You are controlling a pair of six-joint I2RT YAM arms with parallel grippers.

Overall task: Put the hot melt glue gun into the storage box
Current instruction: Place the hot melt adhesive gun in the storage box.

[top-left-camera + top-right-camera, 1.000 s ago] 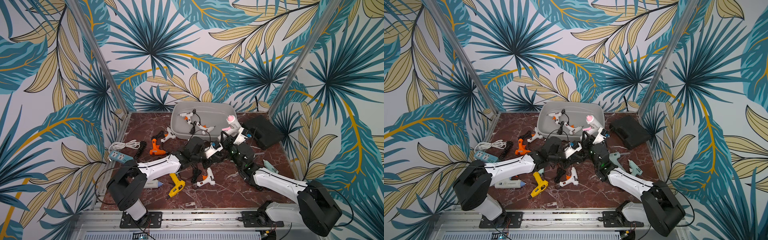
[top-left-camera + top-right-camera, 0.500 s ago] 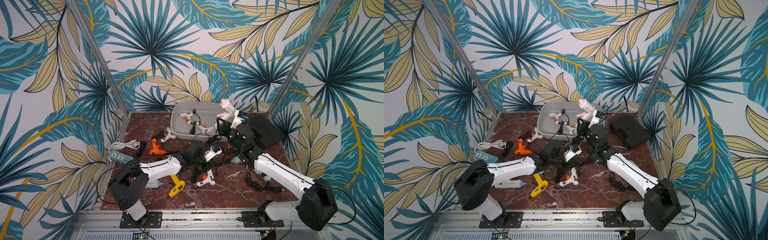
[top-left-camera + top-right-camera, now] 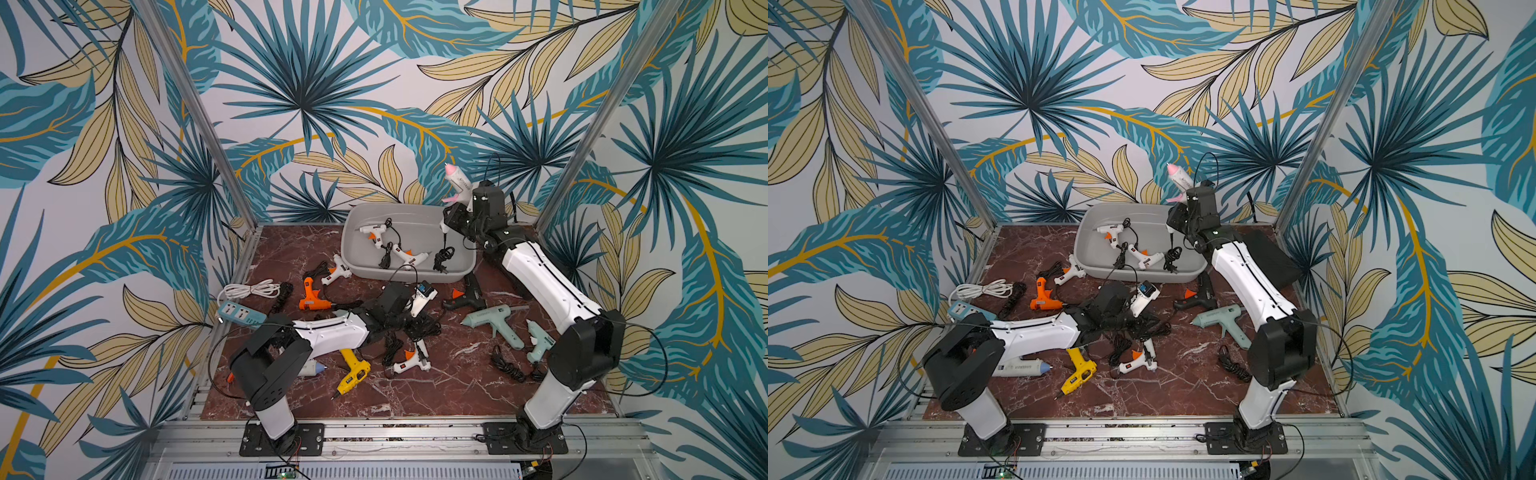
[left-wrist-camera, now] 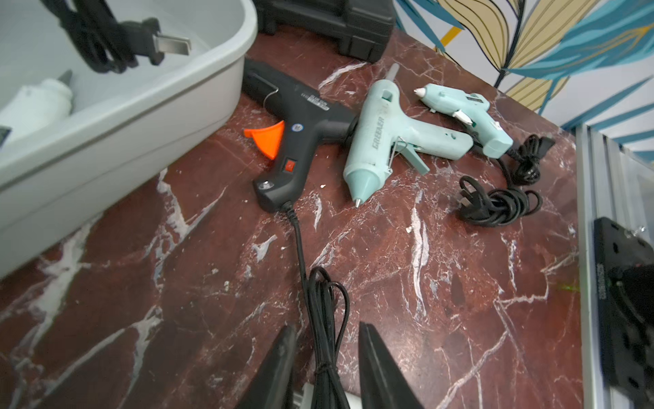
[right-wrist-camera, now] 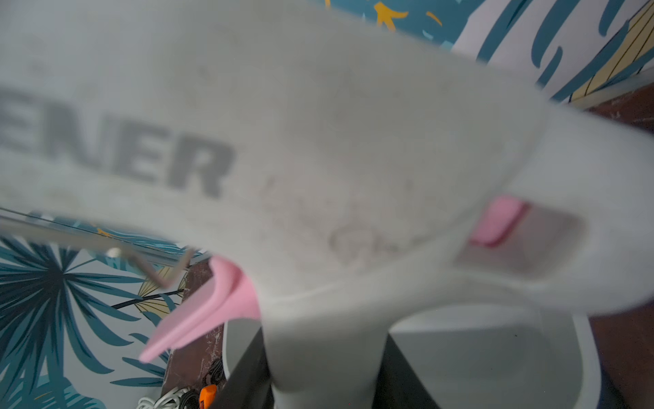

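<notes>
Though clutter covers much of it, the tabletop (image 3: pixel 415 395) reads clearly: dark red-brown marble w/ white veins, glossy, a few pale flecks near the tools in the left wrist view. Walls on 3 sides carry tropical wallpaper (image 3: pixel 299 104), teal fronds + tan leaves on a pale bkgd. Aluminium posts (image 3: pixel 199 116) rise at the far corners. An aluminium rail (image 3: pixel 395 432) runs along the near edge, w/ both arm bases bolted to it on black plates.

At the far side of the marble, approx centre, sits the storage box (image 3: pixel 395 276), w/ two small white guns (image 3: pixel 374 235) + cords inside. A black case (image 3: pixel 1266 257) lies just beside it on the R, partly behind the R arm.

R gripper (image 5: pixel 323 371) is clamped on the handle of the white-and-pink glue gun (image 3: pixel 457 183), which is up in the air over the box's far R corner, nozzle up. Its bundled cord (image 3: pixel 442 257) hangs down inside the box.

L gripper (image 4: pixel 325 354) is low over the marble mid-table, jaws a narrow way apart. A black cord (image 4: pixel 304 255) runs loose btwn them and leads to a black gun (image 4: pixel 304 131) w/ orange trigger, just beside the box's near R corner. Two mint guns (image 4: pixel 375 134) lie next to that.

L side holds a power strip (image 3: pixel 241 316), a white cable (image 3: pixel 249 289) + an orange gun (image 3: pixel 309 293). A yellow gun (image 3: pixel 353 372) lies nearer the front.
</notes>
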